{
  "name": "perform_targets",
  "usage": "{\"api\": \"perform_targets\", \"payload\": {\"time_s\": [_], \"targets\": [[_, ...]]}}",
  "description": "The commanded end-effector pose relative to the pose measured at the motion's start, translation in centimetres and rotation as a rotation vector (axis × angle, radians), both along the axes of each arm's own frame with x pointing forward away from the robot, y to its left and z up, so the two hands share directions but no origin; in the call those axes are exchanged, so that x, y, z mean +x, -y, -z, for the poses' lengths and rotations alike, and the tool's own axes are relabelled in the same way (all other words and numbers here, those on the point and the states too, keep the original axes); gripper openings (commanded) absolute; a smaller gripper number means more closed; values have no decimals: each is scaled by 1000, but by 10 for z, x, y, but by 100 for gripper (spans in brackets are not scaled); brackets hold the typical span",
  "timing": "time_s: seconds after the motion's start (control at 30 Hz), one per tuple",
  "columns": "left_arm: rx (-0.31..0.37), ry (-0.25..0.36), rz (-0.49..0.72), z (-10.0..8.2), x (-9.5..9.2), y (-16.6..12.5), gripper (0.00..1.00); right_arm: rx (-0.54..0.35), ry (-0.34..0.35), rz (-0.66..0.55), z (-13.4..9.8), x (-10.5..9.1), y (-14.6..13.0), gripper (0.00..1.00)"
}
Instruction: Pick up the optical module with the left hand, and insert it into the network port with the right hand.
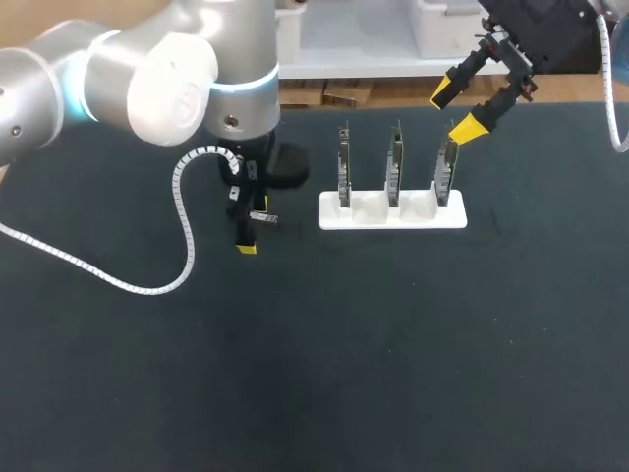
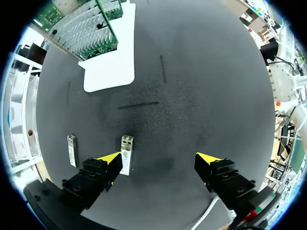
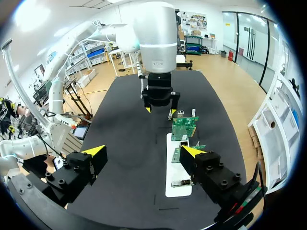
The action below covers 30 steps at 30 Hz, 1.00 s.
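Observation:
Two small silver optical modules lie on the black mat under my left arm. In the left wrist view one module [image 2: 126, 154] lies just inside one yellow fingertip [image 2: 111, 159]. The other module [image 2: 72, 150] lies outside that finger. My left gripper [image 2: 160, 162] is open and points down at the mat, holding nothing. In the head view the left gripper [image 1: 248, 224] stands left of the white rack [image 1: 393, 218], with one module [image 1: 263, 217] beside it. My right gripper [image 1: 458, 110] hangs open and empty above the rack's right end. The rack holds three upright green circuit boards [image 1: 394, 162].
The right wrist view shows its own open gripper [image 3: 144, 152] above the rack [image 3: 175, 191] and boards [image 3: 184, 127], with my left arm [image 3: 156, 43] facing it. A white coiled cable [image 1: 187, 246] hangs from the left arm down to the mat.

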<state>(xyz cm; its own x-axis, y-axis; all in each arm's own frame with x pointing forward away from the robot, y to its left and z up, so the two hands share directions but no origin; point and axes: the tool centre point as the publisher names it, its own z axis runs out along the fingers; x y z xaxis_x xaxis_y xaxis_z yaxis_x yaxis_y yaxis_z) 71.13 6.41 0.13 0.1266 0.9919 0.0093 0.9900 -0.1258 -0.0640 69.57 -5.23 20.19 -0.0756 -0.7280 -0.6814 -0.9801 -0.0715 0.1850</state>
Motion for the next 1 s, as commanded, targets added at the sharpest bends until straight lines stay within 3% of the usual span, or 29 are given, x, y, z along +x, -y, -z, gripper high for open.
{"api": "perform_targets", "payload": {"time_s": [0.03, 0.53, 1.0], "targets": [[-3, -1, 1, 1, 2, 1, 100, 0, -1, -1, 0, 1, 0, 100], [7, 35, 26, -7, 27, 2, 100, 0, -1, -1, 0, 1, 0, 100], [25, 22, 15, 5, 31, -2, 100, 0, -1, -1, 0, 1, 0, 100]]}}
